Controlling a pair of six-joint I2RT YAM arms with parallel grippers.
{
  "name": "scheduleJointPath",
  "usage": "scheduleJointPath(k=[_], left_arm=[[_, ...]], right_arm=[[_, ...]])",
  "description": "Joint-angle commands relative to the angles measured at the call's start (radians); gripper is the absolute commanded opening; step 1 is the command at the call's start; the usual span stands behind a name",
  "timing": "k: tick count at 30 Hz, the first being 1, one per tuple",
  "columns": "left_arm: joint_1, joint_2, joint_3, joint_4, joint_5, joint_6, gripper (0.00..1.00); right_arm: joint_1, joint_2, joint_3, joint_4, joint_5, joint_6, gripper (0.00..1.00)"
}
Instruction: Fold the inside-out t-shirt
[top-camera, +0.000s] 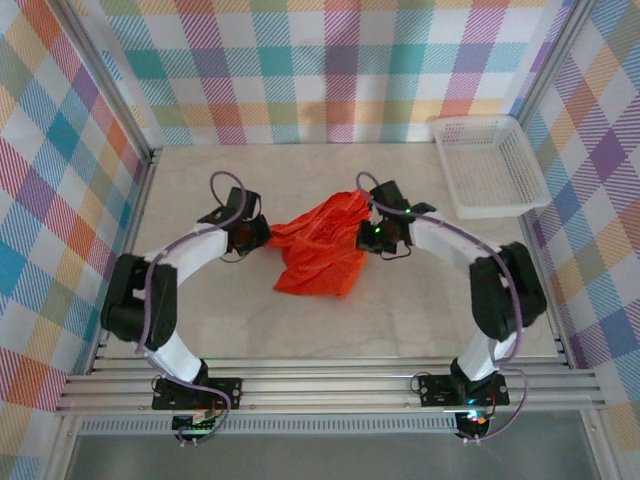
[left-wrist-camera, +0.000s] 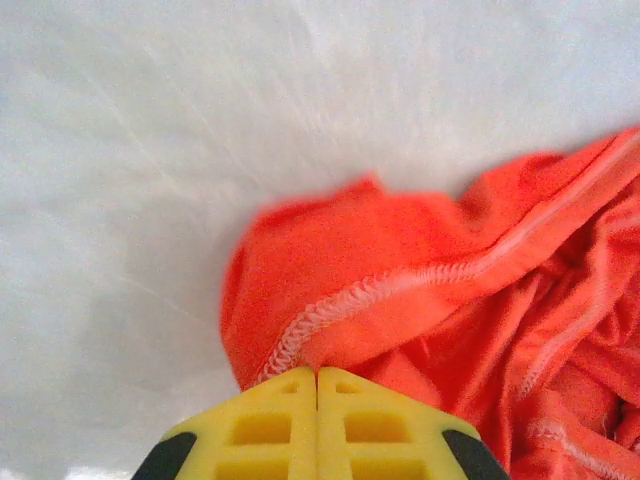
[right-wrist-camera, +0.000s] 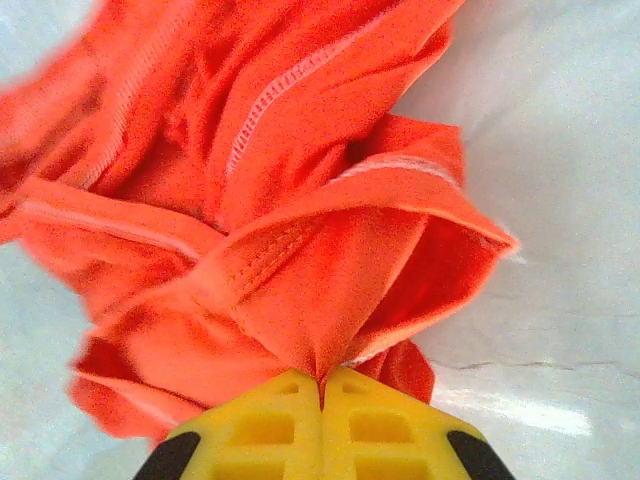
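Observation:
The bright orange inside-out t-shirt lies crumpled in a heap at the middle of the table, its seams showing. My left gripper is at the heap's left edge, its yellow jaws shut on a fold of the t-shirt beside a stitched seam; the left gripper sits at the bottom of its wrist view. My right gripper is at the heap's upper right, shut on a pinched fold of the t-shirt; the right gripper shows the cloth rising from between its jaws. No print is visible.
A white plastic mesh basket stands at the back right of the table. Checked cloth walls close in the left, back and right sides. The pale tabletop surrounds the heap.

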Motion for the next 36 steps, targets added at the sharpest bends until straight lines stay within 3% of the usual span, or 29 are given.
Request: scheduleJointPath(k=[1,5,11,16,17,18,21,26,31,36], left_arm=[[0.036,-0.182,0.087,-0.173,-0.132,0.057,0.00],[0.048,-0.321,0.162,-0.243,-0.193,0.083,0.00],[0.056,-0.455,0.228,-0.298,-0.265,0.119,0.00],[0.057,-0.469,0.156,-0.272,-0.204,0.104,0.00],[0.057,-0.459,0.129,-0.259,-0.176,0.092,0.00],[0.057,-0.446,0.093,-0.243,-0.142,0.071,0.00],[0.050,-0.391,-0.020,-0.161,-0.027,0.017,0.00],[0.012,-0.321,-0.130,-0.099,0.011,-0.028,0.00],[0.005,-0.323,-0.158,-0.098,-0.023,-0.021,0.00],[0.005,-0.312,-0.140,-0.107,-0.026,-0.011,0.00]], right_arm=[[-0.061,-0.111,0.064,-0.112,0.094,-0.091,0.00],[-0.122,-0.183,0.113,-0.131,0.114,-0.110,0.00],[-0.136,-0.219,0.203,-0.163,0.186,-0.139,0.00],[-0.140,-0.158,0.226,-0.141,0.192,-0.133,0.01],[-0.140,-0.136,0.225,-0.131,0.187,-0.132,0.06],[-0.140,-0.100,0.224,-0.124,0.186,-0.132,0.19],[-0.141,0.038,0.270,-0.181,0.225,-0.128,0.42],[-0.114,0.160,0.298,-0.261,0.159,-0.082,0.48],[0.032,0.143,0.189,-0.196,0.116,-0.031,0.53],[0.114,0.172,0.141,-0.173,0.125,0.020,0.53]])
